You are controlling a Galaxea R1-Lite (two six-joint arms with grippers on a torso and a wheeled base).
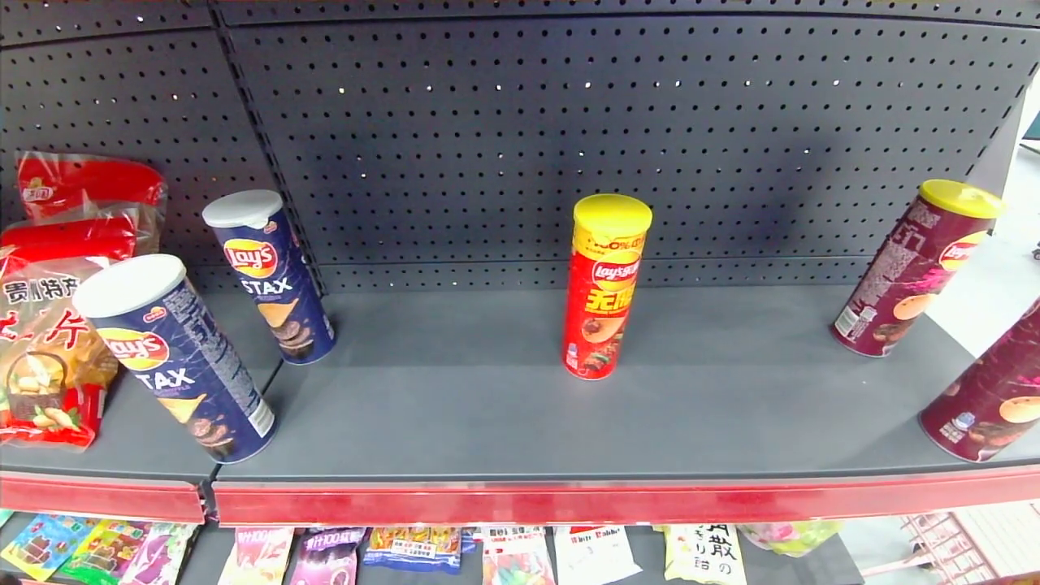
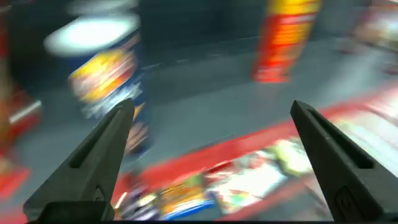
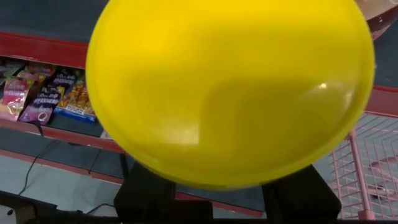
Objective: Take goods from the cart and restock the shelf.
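Roughly, red can (image 1: 605, 284) mid shelf (image 1: 715, 406), wide gaps L/R, red front lip (image 1: 569, 500)

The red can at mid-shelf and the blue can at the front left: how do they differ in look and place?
The red can has a yellow lid; the blue can has a white one. The red can stands mid-shelf, farther back; the blue can stands near the front edge, at the left. Both are tall lidded tubes standing on the shelf.

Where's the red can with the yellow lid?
Head view: the red can stands upright, centre of the shelf, between blue cans on the left and maroon cans on the right.
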